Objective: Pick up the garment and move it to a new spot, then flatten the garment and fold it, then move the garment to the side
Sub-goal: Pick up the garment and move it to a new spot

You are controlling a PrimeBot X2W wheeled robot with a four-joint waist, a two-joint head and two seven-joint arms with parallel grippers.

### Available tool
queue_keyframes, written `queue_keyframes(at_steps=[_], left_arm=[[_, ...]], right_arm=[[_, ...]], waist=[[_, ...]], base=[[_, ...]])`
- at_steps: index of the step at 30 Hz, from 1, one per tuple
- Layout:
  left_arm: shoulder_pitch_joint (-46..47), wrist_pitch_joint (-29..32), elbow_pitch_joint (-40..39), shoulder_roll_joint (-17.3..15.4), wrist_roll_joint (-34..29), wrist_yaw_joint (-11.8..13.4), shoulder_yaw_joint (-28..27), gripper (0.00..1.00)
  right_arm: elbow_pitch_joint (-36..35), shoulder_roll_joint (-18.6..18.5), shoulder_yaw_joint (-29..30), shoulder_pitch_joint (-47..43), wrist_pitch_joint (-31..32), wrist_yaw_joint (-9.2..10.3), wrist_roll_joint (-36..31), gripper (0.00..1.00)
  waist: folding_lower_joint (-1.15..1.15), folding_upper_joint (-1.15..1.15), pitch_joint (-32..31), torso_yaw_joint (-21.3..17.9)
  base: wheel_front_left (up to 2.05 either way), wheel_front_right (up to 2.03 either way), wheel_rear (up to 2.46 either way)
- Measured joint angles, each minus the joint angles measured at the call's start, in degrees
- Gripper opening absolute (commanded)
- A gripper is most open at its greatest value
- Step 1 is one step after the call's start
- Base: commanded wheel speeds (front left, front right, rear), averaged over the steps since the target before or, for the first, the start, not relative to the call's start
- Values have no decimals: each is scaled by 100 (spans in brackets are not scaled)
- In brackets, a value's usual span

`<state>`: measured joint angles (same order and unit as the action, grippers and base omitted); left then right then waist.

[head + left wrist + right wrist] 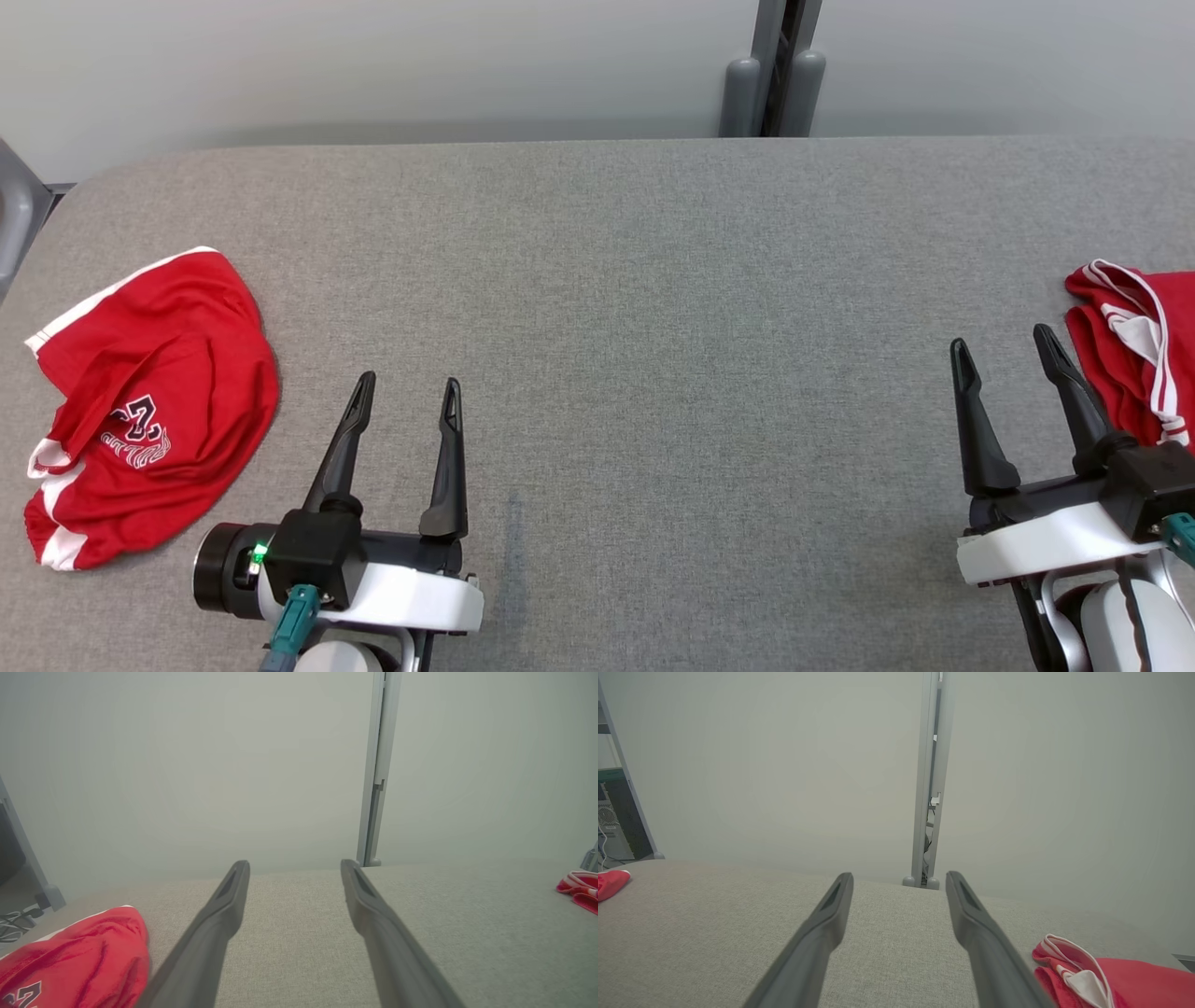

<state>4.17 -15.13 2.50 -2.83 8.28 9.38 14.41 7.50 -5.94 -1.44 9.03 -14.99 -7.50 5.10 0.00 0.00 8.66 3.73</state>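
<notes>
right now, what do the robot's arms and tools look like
The left tool and right tool each have two long, tapered black fingers on a black block, backed by a white wrist shell. The left wrist carries a black cylinder with a green light and a teal plug; the right has a teal plug too.

Grey fabric table [653, 280] — pale wall [373, 65] behind.
</notes>
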Motion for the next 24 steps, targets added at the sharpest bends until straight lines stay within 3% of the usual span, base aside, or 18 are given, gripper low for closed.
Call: queue_keyframes(at_steps=[24], left_arm=[[17,0,29,1,-113,-57,-29,100]], right_arm=[[71,34,-74,11,0,0,53,100]], waist=[[0,0,-15,-135]], base=[[0,0,0]])
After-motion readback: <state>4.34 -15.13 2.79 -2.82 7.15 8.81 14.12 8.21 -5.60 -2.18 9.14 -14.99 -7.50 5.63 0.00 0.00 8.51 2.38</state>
